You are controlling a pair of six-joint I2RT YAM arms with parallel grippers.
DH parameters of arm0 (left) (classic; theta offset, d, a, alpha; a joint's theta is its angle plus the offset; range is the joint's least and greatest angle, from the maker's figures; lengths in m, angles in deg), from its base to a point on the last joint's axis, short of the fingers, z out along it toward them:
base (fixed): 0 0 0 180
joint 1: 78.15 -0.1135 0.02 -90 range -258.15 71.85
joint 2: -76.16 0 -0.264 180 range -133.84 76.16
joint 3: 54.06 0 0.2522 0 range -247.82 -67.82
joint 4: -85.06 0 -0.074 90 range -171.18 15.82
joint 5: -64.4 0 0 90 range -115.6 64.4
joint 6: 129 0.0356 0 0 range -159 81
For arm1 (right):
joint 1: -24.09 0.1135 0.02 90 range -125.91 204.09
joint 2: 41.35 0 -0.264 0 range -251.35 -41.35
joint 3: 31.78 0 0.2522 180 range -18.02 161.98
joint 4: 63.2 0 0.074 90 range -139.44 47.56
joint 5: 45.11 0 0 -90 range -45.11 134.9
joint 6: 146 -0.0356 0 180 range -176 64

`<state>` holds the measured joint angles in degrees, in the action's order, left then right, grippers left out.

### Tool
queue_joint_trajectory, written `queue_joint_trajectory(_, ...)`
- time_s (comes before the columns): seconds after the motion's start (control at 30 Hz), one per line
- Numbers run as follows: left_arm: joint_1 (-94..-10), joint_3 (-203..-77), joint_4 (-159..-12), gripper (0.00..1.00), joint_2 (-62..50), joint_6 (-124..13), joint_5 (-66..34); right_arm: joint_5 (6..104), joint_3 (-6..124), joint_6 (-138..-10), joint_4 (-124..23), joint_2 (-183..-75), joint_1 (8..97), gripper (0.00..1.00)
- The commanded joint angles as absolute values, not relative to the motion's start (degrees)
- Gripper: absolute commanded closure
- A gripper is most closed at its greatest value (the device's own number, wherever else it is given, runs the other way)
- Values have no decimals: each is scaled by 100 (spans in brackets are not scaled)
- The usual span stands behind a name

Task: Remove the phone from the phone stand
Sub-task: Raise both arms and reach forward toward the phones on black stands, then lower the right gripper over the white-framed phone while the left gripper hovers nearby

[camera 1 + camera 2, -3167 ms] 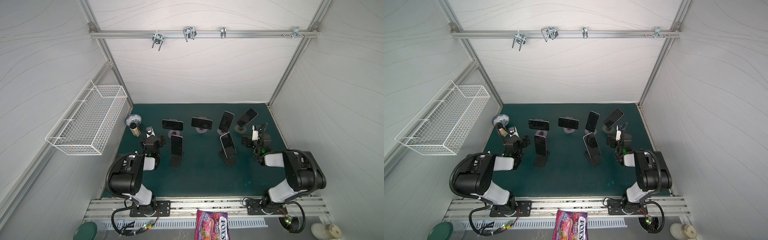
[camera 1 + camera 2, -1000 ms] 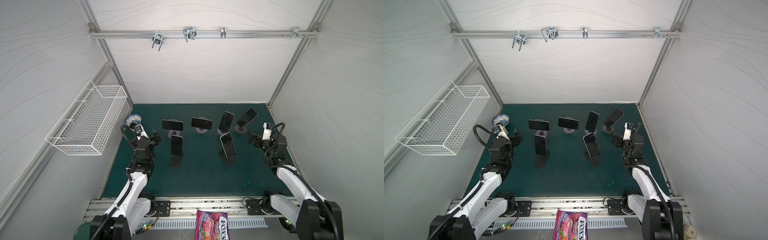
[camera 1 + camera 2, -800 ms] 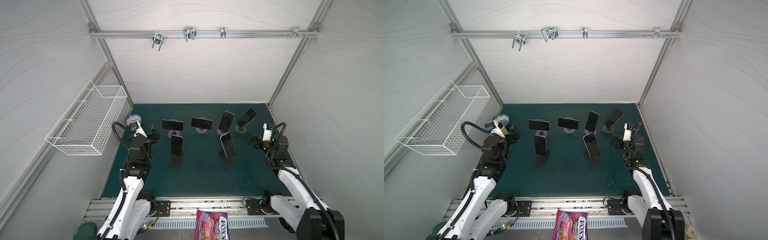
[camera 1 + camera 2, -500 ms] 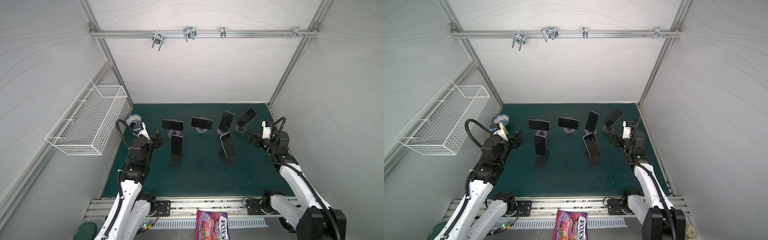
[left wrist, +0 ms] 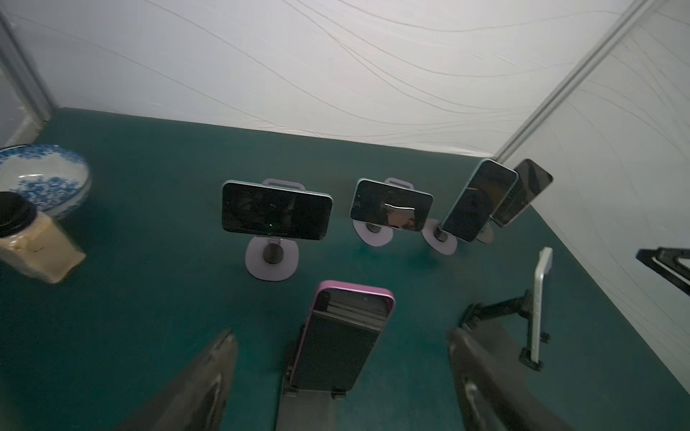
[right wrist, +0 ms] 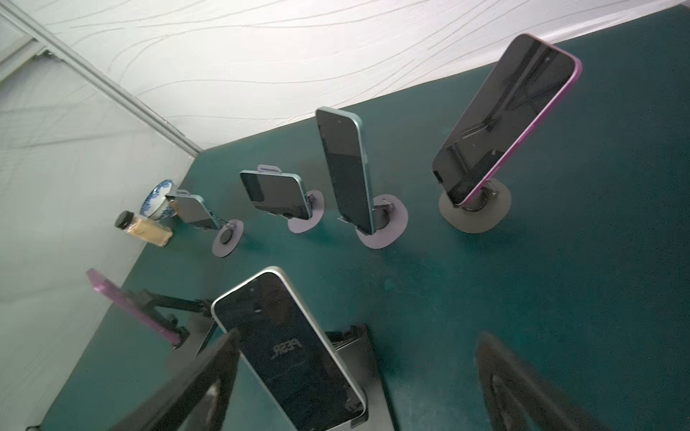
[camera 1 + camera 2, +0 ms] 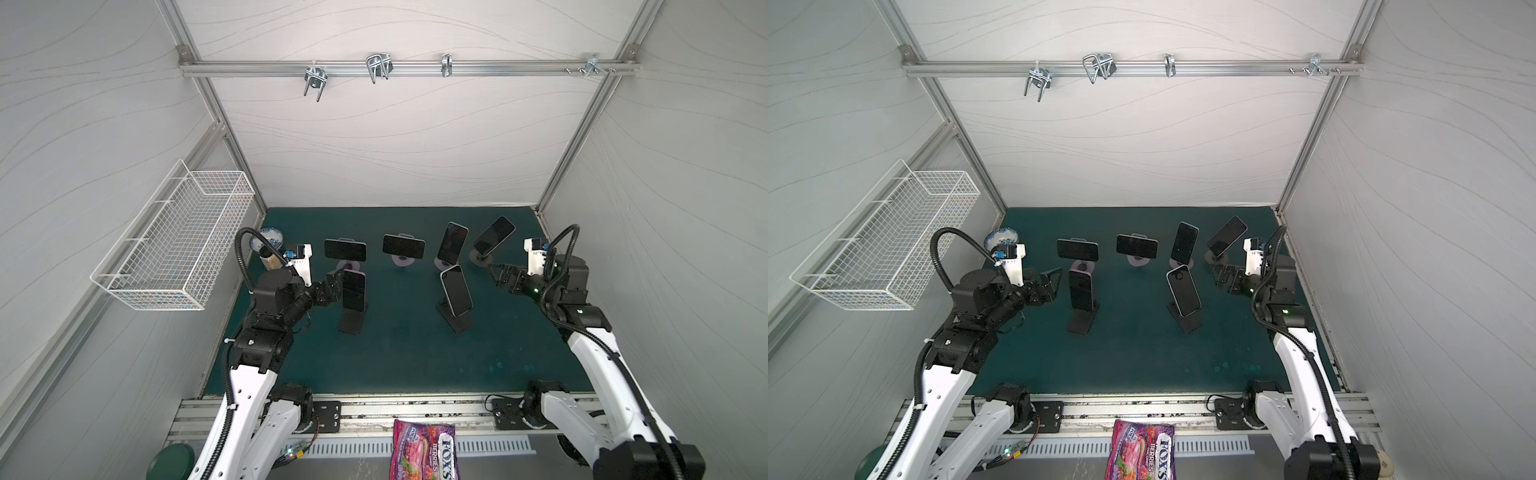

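Observation:
Two phones stand in front on black folding stands. The purple-cased phone leans on its stand at the left. My left gripper is open just left of this phone's upper edge, not touching it. In the left wrist view the phone shows between the two fingers. The white-edged phone leans on its stand at the right. My right gripper is open and empty, to the right of that phone.
Several more phones on round-based stands form a back row. A blue-and-white bowl and a black-lidded jar sit at the back left. A wire basket hangs on the left wall. A candy bag lies on the front rail.
My left gripper has swung right, from near the bowl to beside the purple-cased phone. The right gripper has shifted slightly toward the back. No phone has moved.

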<state>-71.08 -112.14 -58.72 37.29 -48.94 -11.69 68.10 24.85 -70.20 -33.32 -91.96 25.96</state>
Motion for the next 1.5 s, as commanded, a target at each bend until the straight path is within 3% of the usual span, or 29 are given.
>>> queue_joint_trajectory(0.0,-7077,-11548,-5858,11,3749,-4632,-259,7151,2893,-7274,-2560,-9032,2773,1)
queue_joint_trajectory(0.47,-6537,-11738,-6128,10,3631,-4137,1957,6928,4241,-6742,-636,-9234,4517,9)
queue_joint_trajectory(0.63,-5853,-11819,-6139,10,3374,-3895,1841,6505,4773,-6367,178,-9374,5023,9)
queue_joint_trajectory(0.9,-4781,-12336,-5817,11,2594,-3130,1414,6305,5203,-6067,1035,-9338,5090,11)
queue_joint_trajectory(1.23,-4616,-12803,-6691,12,1436,-2746,2090,6009,5263,-5702,1288,-9444,5090,15)
queue_joint_trajectory(1.47,-4424,-13063,-6421,12,891,-1916,1863,5944,4984,-5700,1076,-9269,5091,15)
